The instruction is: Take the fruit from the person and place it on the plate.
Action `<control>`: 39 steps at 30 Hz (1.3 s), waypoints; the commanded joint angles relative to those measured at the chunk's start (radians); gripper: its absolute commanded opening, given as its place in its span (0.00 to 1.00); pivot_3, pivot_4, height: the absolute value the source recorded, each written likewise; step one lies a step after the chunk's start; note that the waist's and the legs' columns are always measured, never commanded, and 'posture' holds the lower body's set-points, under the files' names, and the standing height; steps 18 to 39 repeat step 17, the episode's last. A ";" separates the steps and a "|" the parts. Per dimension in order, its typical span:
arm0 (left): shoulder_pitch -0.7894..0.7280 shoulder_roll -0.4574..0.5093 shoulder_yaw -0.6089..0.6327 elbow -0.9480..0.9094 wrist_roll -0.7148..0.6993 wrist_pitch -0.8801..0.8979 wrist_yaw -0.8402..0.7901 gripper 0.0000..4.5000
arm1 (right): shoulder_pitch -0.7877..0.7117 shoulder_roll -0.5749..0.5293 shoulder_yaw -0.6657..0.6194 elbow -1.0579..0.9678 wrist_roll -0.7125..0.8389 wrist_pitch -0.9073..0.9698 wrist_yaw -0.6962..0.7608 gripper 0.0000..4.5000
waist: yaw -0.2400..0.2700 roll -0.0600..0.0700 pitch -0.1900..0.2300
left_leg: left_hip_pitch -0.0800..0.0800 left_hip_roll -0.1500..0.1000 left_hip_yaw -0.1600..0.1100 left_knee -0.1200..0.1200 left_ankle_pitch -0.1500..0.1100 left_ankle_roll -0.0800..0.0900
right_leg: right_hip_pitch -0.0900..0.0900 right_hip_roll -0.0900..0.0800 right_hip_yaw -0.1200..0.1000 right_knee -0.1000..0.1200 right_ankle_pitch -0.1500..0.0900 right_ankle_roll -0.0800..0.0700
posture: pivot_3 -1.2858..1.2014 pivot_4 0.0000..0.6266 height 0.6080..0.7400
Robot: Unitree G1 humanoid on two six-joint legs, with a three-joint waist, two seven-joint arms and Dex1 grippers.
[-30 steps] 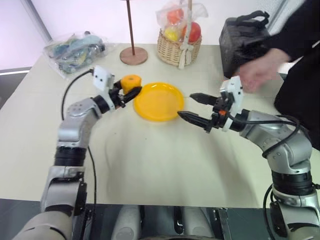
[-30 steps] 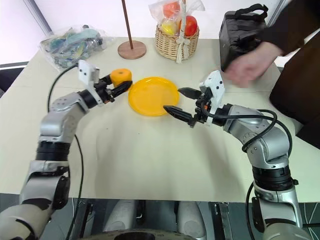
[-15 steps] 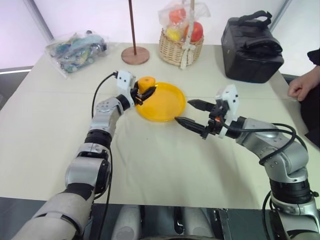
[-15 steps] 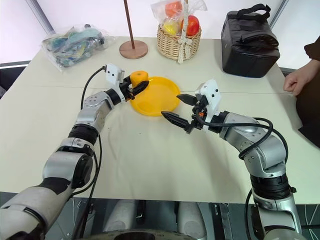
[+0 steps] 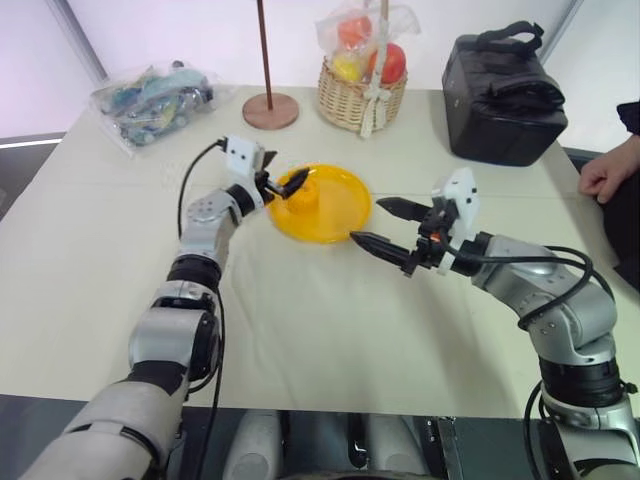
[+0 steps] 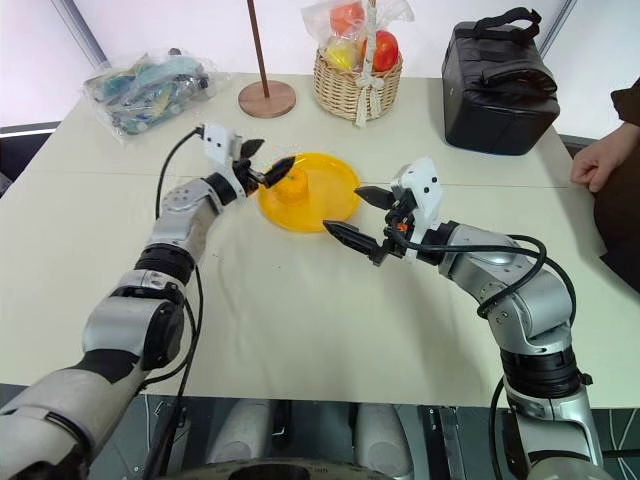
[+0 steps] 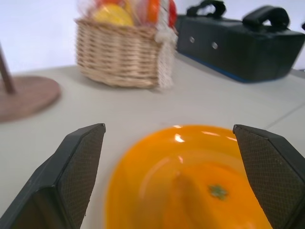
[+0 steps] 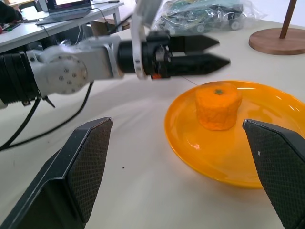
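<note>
The yellow-orange fruit (image 5: 301, 188) sits upright on the left part of the yellow plate (image 5: 335, 210), green stem mark up. My left gripper (image 5: 283, 172) is open at the plate's left rim, its fingers (image 7: 78, 162) spread wide and clear of the fruit (image 7: 209, 195). The right wrist view has the fruit (image 8: 218, 106) standing free on the plate (image 8: 228, 152), with the left gripper (image 8: 209, 51) just past it. My right gripper (image 5: 370, 222) is open and empty, hovering off the plate's right rim. The person's hand (image 5: 605, 175) rests at the table's right edge.
A wicker basket (image 5: 362, 92) of plastic-wrapped fruits stands behind the plate. A wooden disc with a pole (image 5: 270, 108) is at the back left of it, a black bag (image 5: 505, 95) at the back right. A clear bag of small items (image 5: 150, 100) lies far left.
My left gripper carried the fruit rightward over the plate, then opened and let it go onto the plate. The person's hand withdrew to the table's right edge. My right gripper stayed still.
</note>
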 commanded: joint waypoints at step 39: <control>0.623 0.309 0.227 -1.059 -0.246 0.661 0.077 1.00 | -0.082 0.047 0.002 0.370 -0.259 -0.313 0.001 1.00 | -0.015 0.000 0.000 | 0.001 0.001 -0.001 0.000 0.000 0.000 | 0.001 -0.001 0.000 0.001 0.000 0.000 | 0.52 0.24 1.00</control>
